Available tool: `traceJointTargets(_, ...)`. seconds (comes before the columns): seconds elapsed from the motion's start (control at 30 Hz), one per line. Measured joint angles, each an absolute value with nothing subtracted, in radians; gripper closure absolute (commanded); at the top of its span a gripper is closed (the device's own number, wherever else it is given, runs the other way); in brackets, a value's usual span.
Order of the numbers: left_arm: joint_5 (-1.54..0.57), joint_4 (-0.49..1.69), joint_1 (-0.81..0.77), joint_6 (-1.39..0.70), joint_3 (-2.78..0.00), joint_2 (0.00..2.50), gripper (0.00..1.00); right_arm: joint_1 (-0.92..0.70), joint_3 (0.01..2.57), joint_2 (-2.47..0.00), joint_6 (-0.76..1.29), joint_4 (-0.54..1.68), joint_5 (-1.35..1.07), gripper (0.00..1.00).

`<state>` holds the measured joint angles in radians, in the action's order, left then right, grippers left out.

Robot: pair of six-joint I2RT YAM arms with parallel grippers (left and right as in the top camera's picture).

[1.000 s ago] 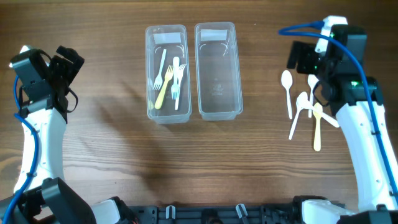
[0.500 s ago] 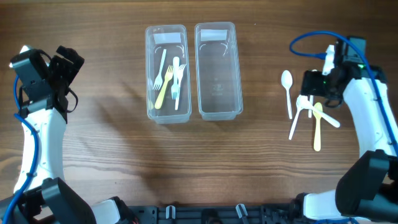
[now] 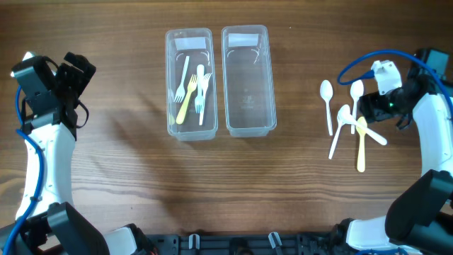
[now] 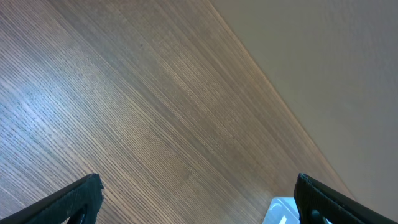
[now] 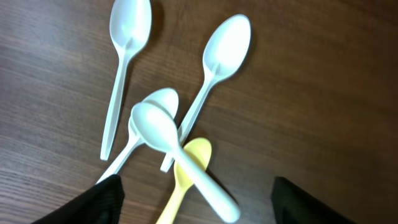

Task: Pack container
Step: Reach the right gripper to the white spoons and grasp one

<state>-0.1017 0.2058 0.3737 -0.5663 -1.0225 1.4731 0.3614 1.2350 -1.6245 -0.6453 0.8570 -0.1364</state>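
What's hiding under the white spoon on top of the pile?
A yellow spoon and two other white spoons peek out beneath the top white spoon. Where it crosses them, parts of all three are covered.

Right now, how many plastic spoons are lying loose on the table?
5. One white plastic spoon lies apart; three more white spoons overlap, one crossing a yellow plastic spoon. None seems hidden.

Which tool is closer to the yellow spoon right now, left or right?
Right. The right tool hovers open just over the bowl end of the yellow spoon. The left tool is far off at the opposite side of the table.
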Motion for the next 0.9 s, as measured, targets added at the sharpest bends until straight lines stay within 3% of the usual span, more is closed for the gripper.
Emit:
traceJointTargets(0.3, -0.102, 0.205, 0.374, -0.566, -1.023, 1.473, 0.00, 0.404, 1.235, -1.847, -0.726, 0.816, -0.240, 0.50)
traceJointTargets(0.5, -0.102, 0.205, 0.374, -0.566, -1.023, 1.473, 0.00, 0.404, 1.235, -1.955, -0.740, 0.776, -0.239, 0.55)
traceJointTargets(0.6, -0.102, 0.205, 0.374, -0.566, -1.023, 1.473, 0.00, 0.404, 1.235, -1.959, -0.743, 0.775, -0.239, 0.54)
traceJointTargets(0.9, -0.102, 0.205, 0.374, -0.566, -1.023, 1.473, 0.00, 0.404, 1.235, -1.959, -0.753, 0.710, -0.231, 0.34)
